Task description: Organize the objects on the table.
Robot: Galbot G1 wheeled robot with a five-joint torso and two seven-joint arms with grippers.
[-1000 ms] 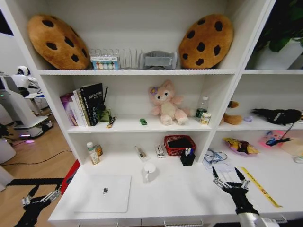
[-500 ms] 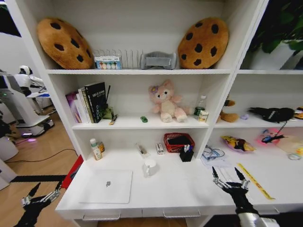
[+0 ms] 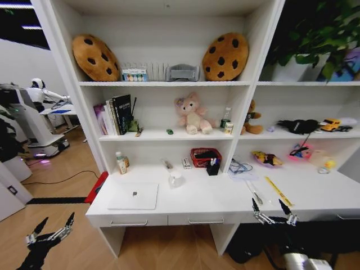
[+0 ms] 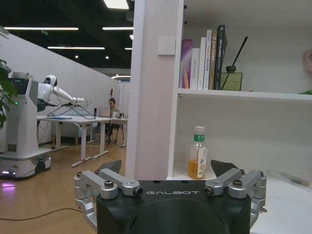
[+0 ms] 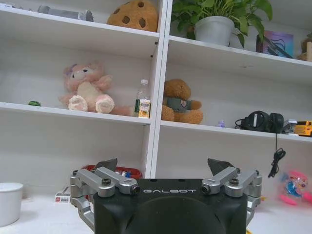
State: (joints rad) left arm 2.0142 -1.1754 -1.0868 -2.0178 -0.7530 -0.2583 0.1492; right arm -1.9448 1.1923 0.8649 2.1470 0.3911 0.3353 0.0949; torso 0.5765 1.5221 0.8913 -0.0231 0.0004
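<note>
**Both grippers low and spread before the white desk**

Left gripper (image 3: pixel 52 230) hanging low at the near left, over the wooden floor and clear of the table (image 3: pixel 225 201), fingers spread wide and holding nothing. Right gripper (image 3: pixel 274 213) poised at the near right, just at the desk's front edge, likewise gaping wide and empty.

On the table: a thin silver laptop (image 3: pixel 133 196) lying flat and closed toward the left, near the front. Behind it, far left, a small clear bottle (image 3: pixel 120 163) upright against the shelf wall, also seen past the left gripper (image 4: pixel 168 181) from the left wrist (image 4: pixel 197 160). A white cup (image 3: pixel 175 179) near the middle, a red basket (image 3: pixel 205 157) at the back, a black holder (image 3: pixel 212 167) just beside it. A thin silvery utensil-like item and a yellow ruler (image 3: pixel 278 191) lying toward the right.

On the shelf above: a tiny green item (image 3: pixel 169 131) left of the pink plush (image 3: pixel 190 114), a green-labelled bottle (image 3: pixel 225 118) to its right.
</note>
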